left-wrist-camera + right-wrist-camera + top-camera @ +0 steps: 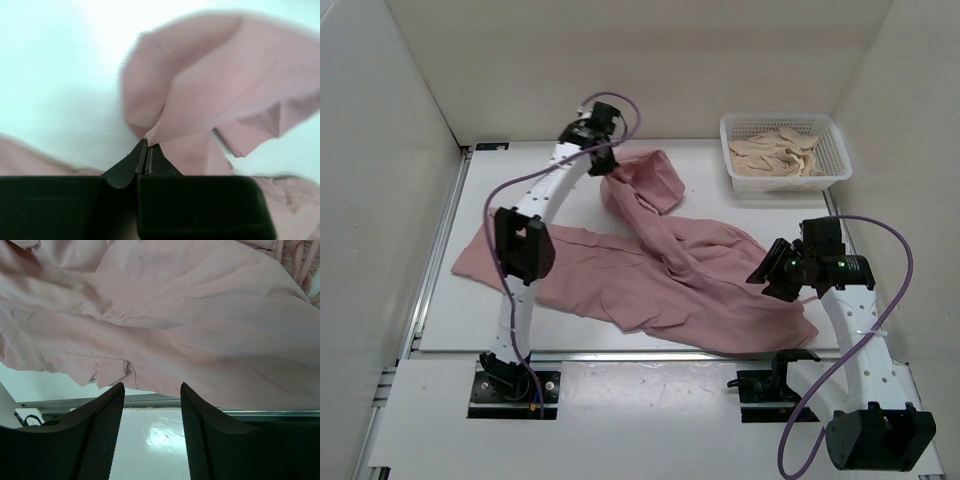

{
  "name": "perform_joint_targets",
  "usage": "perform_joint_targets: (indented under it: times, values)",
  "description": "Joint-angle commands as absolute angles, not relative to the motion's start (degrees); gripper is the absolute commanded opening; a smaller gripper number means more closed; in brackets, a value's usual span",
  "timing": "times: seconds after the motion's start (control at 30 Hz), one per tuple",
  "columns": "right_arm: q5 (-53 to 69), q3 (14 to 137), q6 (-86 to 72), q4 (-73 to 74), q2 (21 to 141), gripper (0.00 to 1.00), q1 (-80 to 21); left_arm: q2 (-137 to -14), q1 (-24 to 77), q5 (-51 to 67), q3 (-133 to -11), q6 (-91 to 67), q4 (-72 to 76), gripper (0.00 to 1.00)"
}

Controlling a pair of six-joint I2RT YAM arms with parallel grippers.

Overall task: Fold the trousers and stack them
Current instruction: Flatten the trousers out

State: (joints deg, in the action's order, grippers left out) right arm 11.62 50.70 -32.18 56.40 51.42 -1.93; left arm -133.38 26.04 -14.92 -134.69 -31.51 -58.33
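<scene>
The dusty-pink trousers (pixel 650 280) lie spread across the white table, one leg running to the left edge, another part bunched at the back. My left gripper (pixel 608 170) is shut on a fold of the trousers (pixel 210 95) and holds it lifted at the back of the table; the fingertips (pixel 141 150) pinch the cloth tip. My right gripper (pixel 760 272) is open and empty, hovering over the right near edge of the trousers (pixel 165 315), with its fingers (pixel 107 405) just short of the hem and a small pocket flap (pixel 112 372).
A white basket (pixel 786 152) holding beige cloth stands at the back right. White walls close in the table on the left, back and right. A metal rail (pixel 150 401) runs along the table's near edge.
</scene>
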Motion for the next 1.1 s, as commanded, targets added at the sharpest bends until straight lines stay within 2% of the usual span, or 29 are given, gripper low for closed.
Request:
perform_joint_targets:
  times: [0.0, 0.1, 0.13, 0.17, 0.2, 0.27, 0.33, 0.37, 0.4, 0.47, 0.5, 0.57, 0.6, 0.67, 0.7, 0.73, 0.77, 0.8, 0.83, 0.87, 1.07]
  values:
    - [12.74, 51.24, -30.50, 54.93, 51.77, 0.54, -1.85, -119.29, 21.29, -22.83, -126.18, -35.58, -58.45, 0.10]
    - [12.74, 51.24, -30.50, 54.93, 51.77, 0.54, -1.85, -109.53, 17.94, -25.48, -114.13, -38.58, -56.18, 0.10]
    - [12.74, 51.24, -30.50, 54.93, 51.77, 0.54, -1.85, -106.64, 14.88, -23.75, -105.56, -39.37, -55.03, 0.12]
    - [12.74, 51.24, -30.50, 54.93, 51.77, 0.54, -1.85, -106.61, 13.20, -21.29, -102.25, -39.37, -54.15, 0.27]
    - [12.14, 50.63, -30.50, 54.41, 51.77, 0.54, -1.85, -106.61, 11.62, -18.31, -100.13, -39.37, -54.14, 0.48]
    - [12.13, 50.10, -29.88, 54.40, 51.77, 0.54, -1.85, -109.23, 9.93, -12.66, -99.23, -38.14, -55.28, 0.82]
    - [11.61, 50.10, -29.88, 54.40, 52.38, 0.54, -1.85, -109.25, 12.90, -15.53, -102.19, -37.45, -57.12, 0.96]
    - [11.60, 50.10, -29.36, 54.40, 52.38, 0.54, -1.85, -108.64, 14.14, -16.77, -103.87, -36.66, -57.65, 0.99]
    - [11.60, 50.10, -29.36, 54.40, 52.38, 0.54, -1.85, -108.63, 15.11, -17.66, -105.80, -36.13, -58.27, 0.97]
    - [11.07, 50.10, -29.36, 54.40, 52.38, 0.54, -1.85, -108.63, 17.66, -18.72, -112.13, -33.58, -58.79, 0.78]
    - [11.07, 50.10, -29.36, 54.40, 51.86, 0.54, -1.85, -109.50, 18.54, -19.59, -114.24, -33.05, -59.41, 0.47]
    - [11.07, 50.10, -29.36, 54.40, 51.86, 0.54, -1.85, -112.30, 21.26, -22.32, -120.56, -31.12, -60.72, 0.24]
    - [11.07, 50.10, -29.88, 54.40, 51.86, 0.54, -1.85, -113.72, 22.14, -23.02, -122.94, -30.59, -61.60, 0.17]
    - [11.07, 50.10, -29.88, 54.40, 51.86, 0.54, -1.85, -117.23, 24.60, -24.08, -130.55, -29.19, -63.88, 0.14]
    - [11.07, 50.10, -29.88, 54.40, 51.86, 0.54, -1.85, -121.25, 25.39, -24.08, -133.30, -28.48, -66.07, 0.19]
    - [11.07, 50.10, -29.88, 54.40, 51.86, 0.54, -1.85, -123.38, 27.05, -23.47, -135.85, -26.39, -66.88, 0.28]
    - [11.07, 50.10, -29.88, 54.40, 51.86, 0.54, -1.85, -125.49, 27.85, -23.47, -140.23, -25.41, -67.58, 0.66]
    - [11.07, 50.10, -29.88, 54.40, 51.86, 0.54, -1.85, -129.25, 28.56, -23.47, -141.93, -24.62, -68.20, 0.85]
    - [11.07, 50.10, -29.88, 54.40, 51.86, 0.54, -1.85, -130.94, 29.26, -23.47, -142.99, -23.74, -68.73, 0.94]
    - [11.07, 50.10, -29.88, 54.40, 51.86, 0.54, -1.85, -132.18, 30.49, -23.47, -143.52, -23.21, -68.73, 1.00]
    - [11.07, 50.10, -29.88, 54.40, 51.86, 0.54, -1.85, -139.30, 32.34, -25.48, -142.47, -22.32, -67.94, 1.00]
